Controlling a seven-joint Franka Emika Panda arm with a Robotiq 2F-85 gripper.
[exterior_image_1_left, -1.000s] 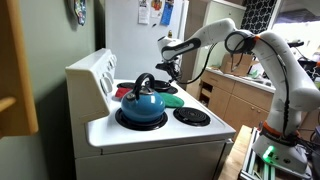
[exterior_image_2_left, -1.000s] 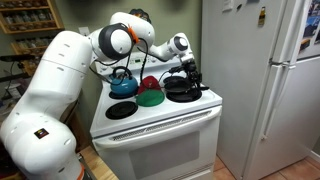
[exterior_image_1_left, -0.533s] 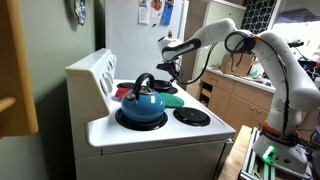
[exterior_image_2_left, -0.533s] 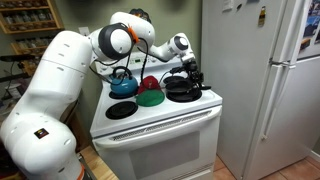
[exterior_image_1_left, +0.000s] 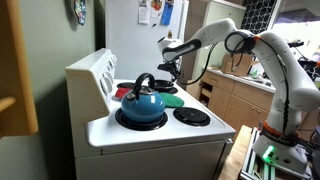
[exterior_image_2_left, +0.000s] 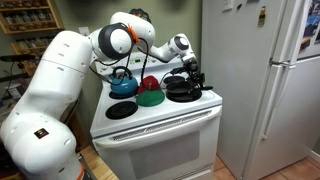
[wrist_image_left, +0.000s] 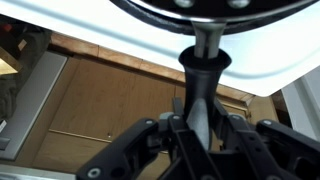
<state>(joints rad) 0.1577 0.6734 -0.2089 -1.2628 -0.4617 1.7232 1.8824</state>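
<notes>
My gripper (exterior_image_2_left: 191, 71) is at the back right of the white stove (exterior_image_2_left: 150, 118), shut on the black handle (wrist_image_left: 203, 85) of a black pan (exterior_image_2_left: 181, 88) that sits on the rear burner. In the wrist view the handle runs between the fingers (wrist_image_left: 200, 125) up to the pan's rim. The gripper also shows in an exterior view (exterior_image_1_left: 170, 68). A blue kettle (exterior_image_1_left: 142, 102) stands on a burner to the side. A green lid-like dish (exterior_image_2_left: 150, 97) and a red object (exterior_image_2_left: 150, 83) lie in the stove's middle.
A white fridge (exterior_image_2_left: 265, 70) stands close beside the stove. Wooden cabinets (exterior_image_1_left: 232, 100) and a counter are behind the arm. An empty black burner (exterior_image_1_left: 191, 116) is at the stove's front. The stove's back panel (exterior_image_1_left: 95, 72) rises behind the kettle.
</notes>
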